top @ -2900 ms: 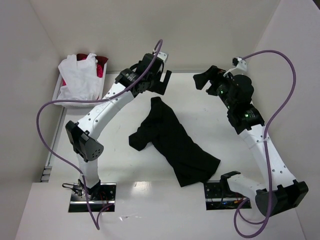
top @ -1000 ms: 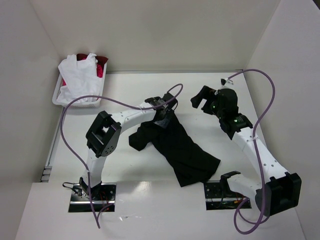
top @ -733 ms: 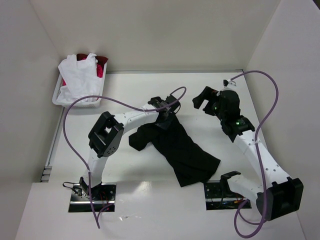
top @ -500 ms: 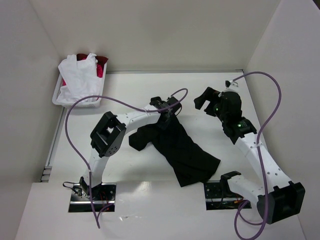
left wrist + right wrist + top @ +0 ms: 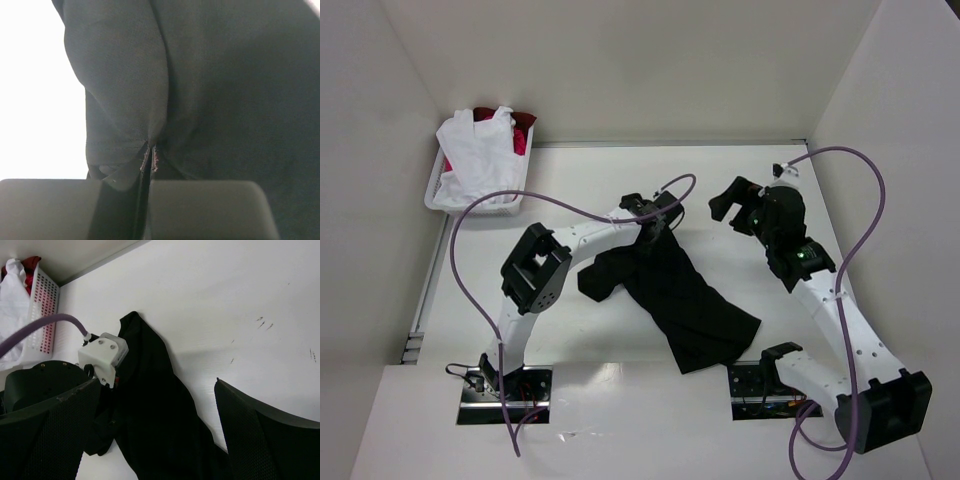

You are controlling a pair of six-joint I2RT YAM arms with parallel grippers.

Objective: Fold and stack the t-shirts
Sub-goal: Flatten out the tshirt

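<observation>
A crumpled black t-shirt (image 5: 672,290) lies in a diagonal strip across the middle of the table. My left gripper (image 5: 653,233) is down on its far end, shut, with a fold of the black cloth (image 5: 120,90) pinched between the jaws (image 5: 151,156). My right gripper (image 5: 731,206) hovers open to the right of that end, above bare table, nothing between its fingers. In the right wrist view the black t-shirt (image 5: 150,410) lies below the wide-apart fingers (image 5: 260,430). A white t-shirt (image 5: 478,160) and a red one (image 5: 524,130) are heaped in the basket.
The white basket (image 5: 433,196) stands at the far left corner against the walls; it also shows in the right wrist view as the basket (image 5: 44,305). A purple cable (image 5: 480,215) loops over the left arm. White walls enclose the table on three sides.
My left gripper came down on the far end of the black t-shirt and shut on its cloth. The right arm came down lower, still open.
</observation>
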